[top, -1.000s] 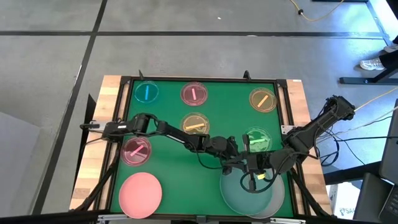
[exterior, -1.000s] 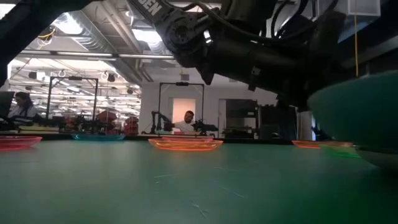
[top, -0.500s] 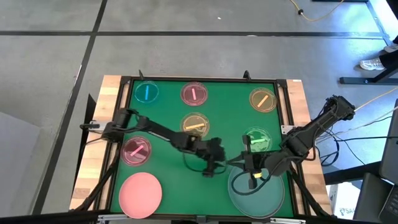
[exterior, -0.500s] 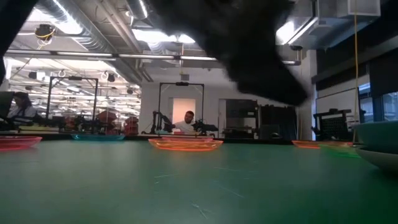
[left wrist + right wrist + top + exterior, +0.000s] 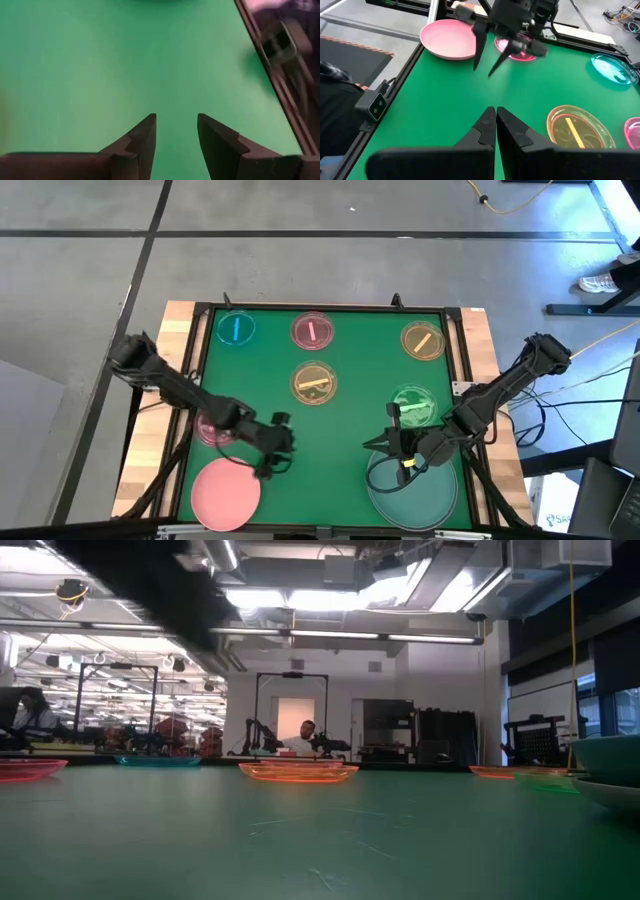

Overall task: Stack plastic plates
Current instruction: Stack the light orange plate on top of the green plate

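My left gripper point(image 5: 270, 463) point(image 5: 176, 117) is open above the green mat, just beyond the far right rim of the large pink plate point(image 5: 225, 490). My right gripper point(image 5: 372, 445) point(image 5: 495, 111) is shut and hovers over the mat by the far left rim of the teal plate point(image 5: 412, 490). That plate lies in the grey-white plate point(image 5: 610, 792). Small translucent plates lie flat on the mat: blue point(image 5: 237, 329), pink point(image 5: 311, 331), amber point(image 5: 422, 340), yellow point(image 5: 314, 382) and green point(image 5: 412, 405). A second small pink one point(image 5: 212, 426) is partly under my left arm.
A black frame point(image 5: 320, 308) borders the green mat on a wooden table. Bare mat lies between the two grippers. The right wrist view shows my left gripper point(image 5: 487, 57) before the large pink plate point(image 5: 449, 39). People sit in the room beyond the far edge point(image 5: 303, 735).
My left arm has swung from over the teal plate toward the table's left and now hangs by the large pink plate. The teal plate, raised high in the low view a second ago, has dropped flat onto the grey-white plate. My right gripper has come down a little.
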Motion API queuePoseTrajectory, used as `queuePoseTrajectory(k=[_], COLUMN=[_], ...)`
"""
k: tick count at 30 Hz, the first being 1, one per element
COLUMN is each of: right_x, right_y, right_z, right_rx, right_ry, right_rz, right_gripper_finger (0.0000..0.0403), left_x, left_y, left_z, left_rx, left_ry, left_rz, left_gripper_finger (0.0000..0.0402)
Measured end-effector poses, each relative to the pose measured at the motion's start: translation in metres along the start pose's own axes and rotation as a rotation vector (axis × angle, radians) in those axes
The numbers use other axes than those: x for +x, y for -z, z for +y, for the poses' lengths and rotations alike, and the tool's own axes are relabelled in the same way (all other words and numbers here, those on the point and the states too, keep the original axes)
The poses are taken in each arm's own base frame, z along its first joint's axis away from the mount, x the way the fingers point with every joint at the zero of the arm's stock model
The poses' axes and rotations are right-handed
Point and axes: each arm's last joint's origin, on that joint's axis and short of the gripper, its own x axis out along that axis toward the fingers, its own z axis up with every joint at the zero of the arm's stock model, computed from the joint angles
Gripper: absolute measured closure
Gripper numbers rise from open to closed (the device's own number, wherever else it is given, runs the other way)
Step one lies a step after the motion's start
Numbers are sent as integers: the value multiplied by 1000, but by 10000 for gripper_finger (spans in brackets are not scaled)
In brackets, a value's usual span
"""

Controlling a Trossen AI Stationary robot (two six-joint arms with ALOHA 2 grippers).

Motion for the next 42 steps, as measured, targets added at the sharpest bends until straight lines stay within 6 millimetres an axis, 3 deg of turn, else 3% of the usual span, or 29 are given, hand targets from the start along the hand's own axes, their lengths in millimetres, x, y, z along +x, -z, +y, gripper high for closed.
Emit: queuePoseTrajectory(k=[4, 9, 16, 28, 36, 42], right_x=[4, 7, 7, 7, 7, 7], right_y=[8, 16, 16, 17, 16, 16], right_z=[1, 1, 1, 1, 1, 1], right_rx=[10, 5, 4, 0, -26, -26], right_ry=[-3, 0, 0, 2, 5, 5], right_rz=[-17, -2, 0, 5, 4, 3], right_gripper_finger=[395, 395, 395, 395, 395, 395], left_x=[-21, -26, -22, -10, -4, -5], left_y=[19, 43, 66, 103, 93, 69], left_z=[-13, -27, -35, -28, -20, -13], left_rx=[-38, -96, -134, -229, -305, -313], left_ry=[3, -22, -18, 3, 82, 79], left_rz=[126, 308, 381, 448, 407, 332], left_gripper_finger=[264, 264, 264, 276, 385, 392])
